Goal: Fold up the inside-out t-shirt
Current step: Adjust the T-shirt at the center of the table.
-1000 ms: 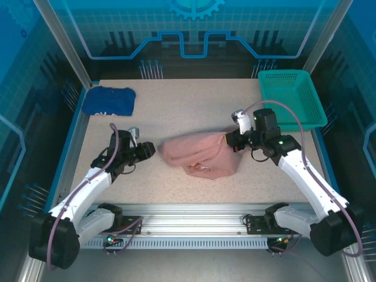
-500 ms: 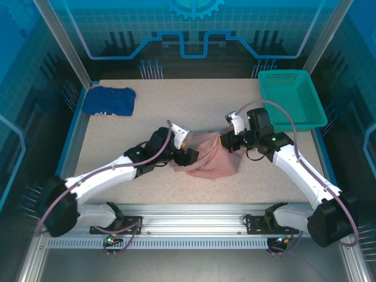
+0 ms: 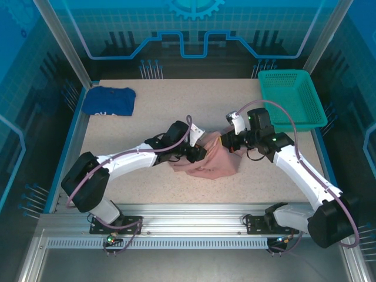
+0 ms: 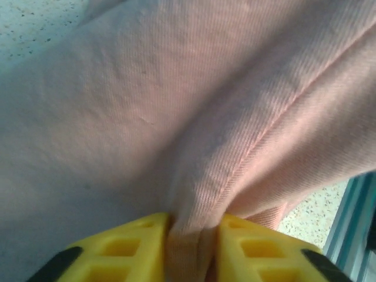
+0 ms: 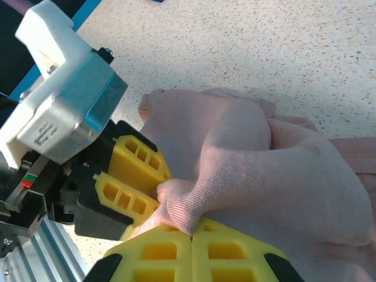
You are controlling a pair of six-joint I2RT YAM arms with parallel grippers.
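Top external: speckled table [image 3: 147,94]; blue enclosure [image 3: 194,23]; left gripper [image 3: 202,154], right gripper [image 3: 226,143] pinch t-shirt [image 3: 214,165].

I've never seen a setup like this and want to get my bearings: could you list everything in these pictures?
t-shirt: one, dusty pink, bunched up mid-table between the two pincers.
folded garment: one, dark blue, far left corner of the table.
basket: one, green plastic mesh, far right corner.
table: one, speckled beige with blue edging.
left arm: one, white and black, reaching in from the near left.
right arm: one, white and black, reaching in from the near right.
left pincer: one, yellow fingers, shut on a fold of the t-shirt.
right pincer: one, yellow fingers, shut on the t-shirt.
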